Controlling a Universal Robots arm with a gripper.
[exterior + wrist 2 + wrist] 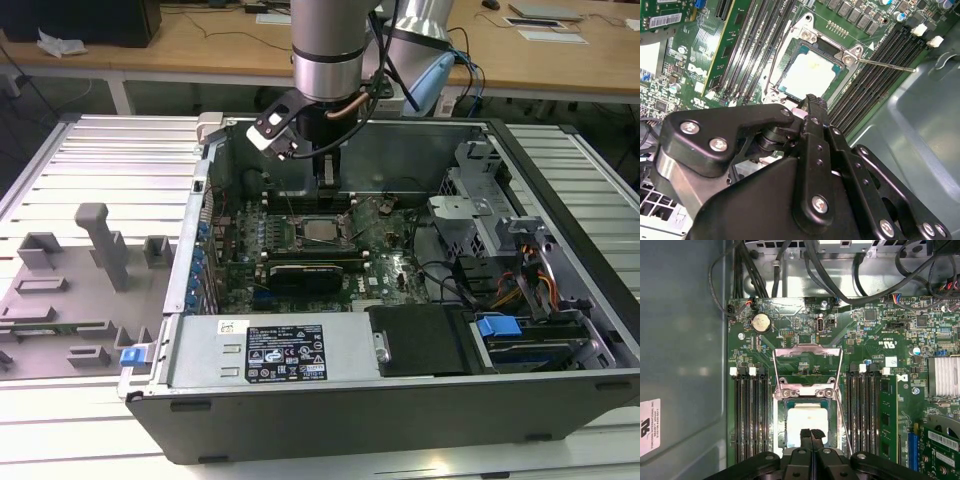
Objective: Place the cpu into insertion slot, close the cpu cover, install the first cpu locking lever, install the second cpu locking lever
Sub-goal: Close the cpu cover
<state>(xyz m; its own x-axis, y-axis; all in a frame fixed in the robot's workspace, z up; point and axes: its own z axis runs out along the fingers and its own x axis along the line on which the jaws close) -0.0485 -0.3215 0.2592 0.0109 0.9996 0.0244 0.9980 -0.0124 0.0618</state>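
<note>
While the open computer case (400, 425) stands on a ribbed metal surface (100, 150) before wooden desks (180, 45), the black pincer (810, 432), closed tight, hangs over the flat pale cpu (807, 420) in the insertion slot (783, 421).

Counter (90, 150): ribbed silver metal slats running out to both sides. A grey moulded holder block (70, 290) sits on it at the exterior view's left. Behind it is a light wooden desk (200, 45) on white legs, with a dark gap underneath. On the desk: crumpled white paper (58, 42), dark box (100, 18), flat pale sheets (548, 22) (far right end). Light is even and soft.
</note>
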